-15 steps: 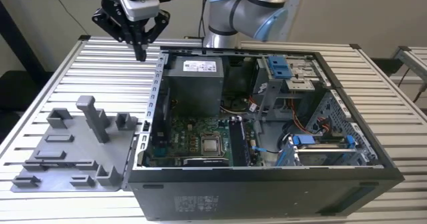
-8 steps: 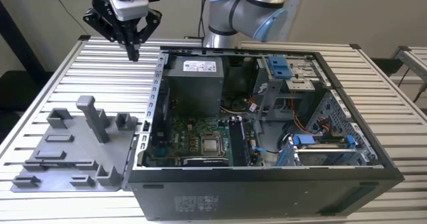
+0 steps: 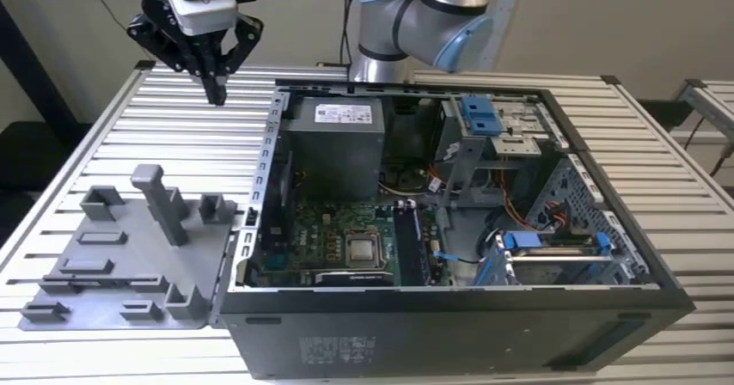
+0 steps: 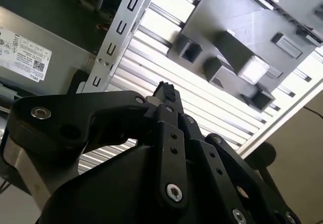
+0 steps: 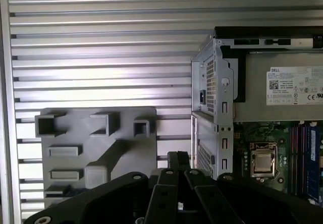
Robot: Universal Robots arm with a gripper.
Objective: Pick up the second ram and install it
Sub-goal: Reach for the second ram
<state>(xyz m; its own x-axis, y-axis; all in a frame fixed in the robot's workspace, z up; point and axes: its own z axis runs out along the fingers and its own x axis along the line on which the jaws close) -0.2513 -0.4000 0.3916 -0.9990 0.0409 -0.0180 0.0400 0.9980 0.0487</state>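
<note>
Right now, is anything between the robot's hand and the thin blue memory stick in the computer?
Yes: the open computer case's grey metal wall. The black hand is outside it; the thin blue stick sits inside.

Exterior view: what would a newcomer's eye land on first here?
The open computer case dominates the middle of the slatted table, its motherboard exposed. Towards the exterior view's left lies a grey holder plate with upright blocks, and above the table farther back hangs the gripper, shut and empty.
</note>
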